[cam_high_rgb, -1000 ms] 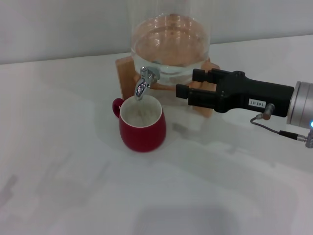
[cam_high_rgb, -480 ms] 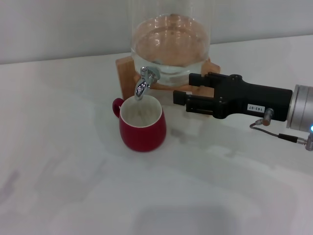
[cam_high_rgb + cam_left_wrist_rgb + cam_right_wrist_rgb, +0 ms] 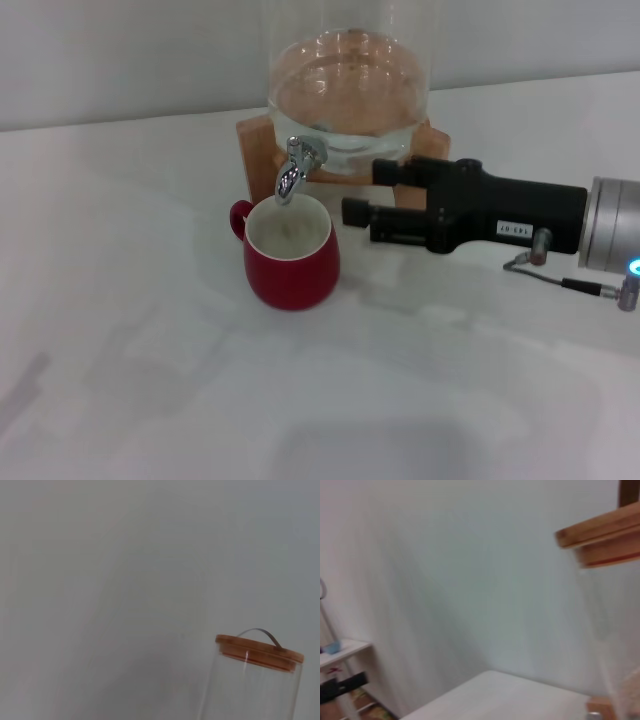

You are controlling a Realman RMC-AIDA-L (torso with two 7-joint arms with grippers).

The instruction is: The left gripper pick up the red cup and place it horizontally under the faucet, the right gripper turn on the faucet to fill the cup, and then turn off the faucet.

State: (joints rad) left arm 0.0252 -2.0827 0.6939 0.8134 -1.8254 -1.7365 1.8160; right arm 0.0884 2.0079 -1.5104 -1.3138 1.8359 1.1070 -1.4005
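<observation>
The red cup (image 3: 292,262) stands upright on the white table in the head view, its handle pointing away to the left. The chrome faucet (image 3: 296,168) of the glass dispenser (image 3: 350,95) hangs just over the cup's white inside. My right gripper (image 3: 366,192) reaches in from the right at faucet height, a short way to the right of the spout and touching nothing. Its two fingers are open, with the wooden stand (image 3: 256,140) showing through the gap. The left gripper is out of view.
The dispenser is partly filled with water and stands at the back of the white table (image 3: 150,350). The left wrist view shows only the dispenser's wooden lid (image 3: 260,653) and upper glass against a plain wall. A small side table (image 3: 340,650) appears far off in the right wrist view.
My right gripper has slid left toward the faucet. The cup and the faucet have not moved.
</observation>
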